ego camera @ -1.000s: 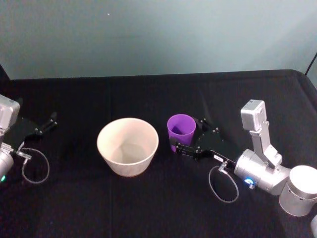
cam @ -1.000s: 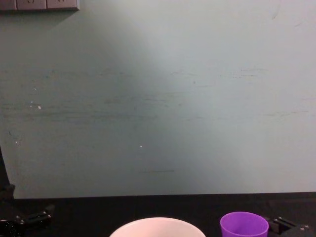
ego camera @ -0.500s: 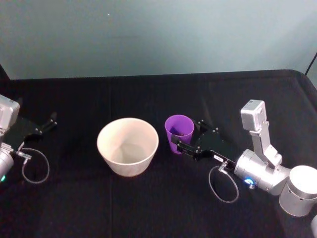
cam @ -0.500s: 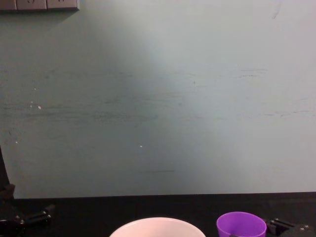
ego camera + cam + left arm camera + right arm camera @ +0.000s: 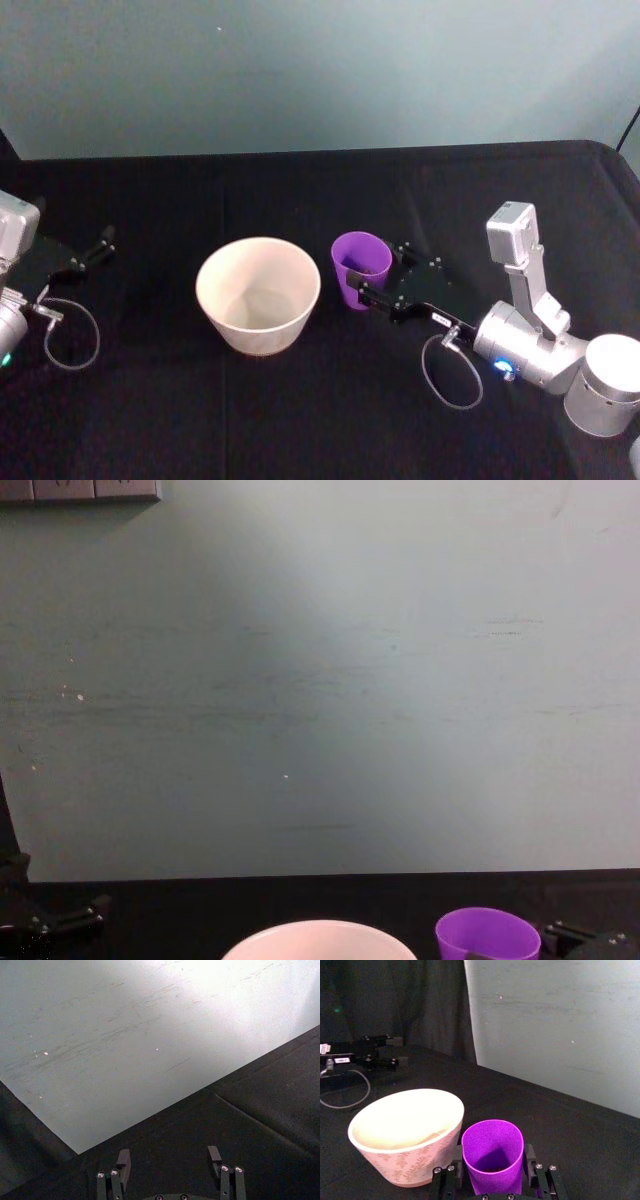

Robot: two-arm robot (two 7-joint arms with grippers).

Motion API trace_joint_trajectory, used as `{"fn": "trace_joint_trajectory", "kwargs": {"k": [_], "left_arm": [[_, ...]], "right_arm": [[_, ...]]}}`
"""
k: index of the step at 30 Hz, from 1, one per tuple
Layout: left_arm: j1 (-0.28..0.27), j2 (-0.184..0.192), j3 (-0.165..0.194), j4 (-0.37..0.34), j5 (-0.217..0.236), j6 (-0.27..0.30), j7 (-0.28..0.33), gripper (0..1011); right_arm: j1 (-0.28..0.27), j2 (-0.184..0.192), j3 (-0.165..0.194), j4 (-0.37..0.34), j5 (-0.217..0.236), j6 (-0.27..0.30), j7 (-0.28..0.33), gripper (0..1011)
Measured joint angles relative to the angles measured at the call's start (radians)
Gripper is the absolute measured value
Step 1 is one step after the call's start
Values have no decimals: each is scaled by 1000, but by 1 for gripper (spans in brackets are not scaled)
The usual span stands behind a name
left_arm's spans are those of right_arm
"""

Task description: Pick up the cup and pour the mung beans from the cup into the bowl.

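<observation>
The purple cup (image 5: 360, 262) stands just right of the whitish bowl (image 5: 258, 241) on the black table. My right gripper (image 5: 375, 272) reaches in from the right and is shut on the cup. In the right wrist view its fingers (image 5: 456, 1160) press both sides of the cup (image 5: 492, 1152), with the bowl (image 5: 405, 1165) close beside it. A few small dark bits lie at the cup's bottom. The chest view catches the cup's rim (image 5: 487, 935) and the bowl's rim (image 5: 318, 928) at the lower edge. My left gripper (image 5: 95, 248) rests open at the far left.
A black cloth covers the table (image 5: 300, 400), with a pale green wall (image 5: 320, 70) behind it. Cable loops lie by each arm, one at the left (image 5: 70, 335) and one at the right (image 5: 450, 370). The left gripper (image 5: 168, 1157) faces bare cloth and wall.
The right gripper has closed and the cup has shifted a little to the left, closer to the bowl. The left arm has not moved.
</observation>
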Motion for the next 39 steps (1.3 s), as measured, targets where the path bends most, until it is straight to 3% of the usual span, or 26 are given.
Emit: {"fn": "trace_joint_trajectory", "kwargs": {"k": [7,19,21,29,34,39], "left_arm": [[0,0,0,0,0,0,0,1000],[0,0,0,0,0,0,0,1000],[0,0,0,0,0,0,0,1000],[0,0,0,0,0,0,0,1000],[0,0,0,0,0,0,0,1000],[0,0,0,0,0,0,0,1000]], "right_arm": [[-21,17,17,-54,2,5,-9,715],[-45,68,76,-215,101,176,-40,715],[-50,88,88,-275,129,215,-48,715],[-46,146,106,-422,169,326,-95,715],[-29,177,113,-476,193,389,-119,715],[-21,190,115,-492,204,406,-127,715]]}}
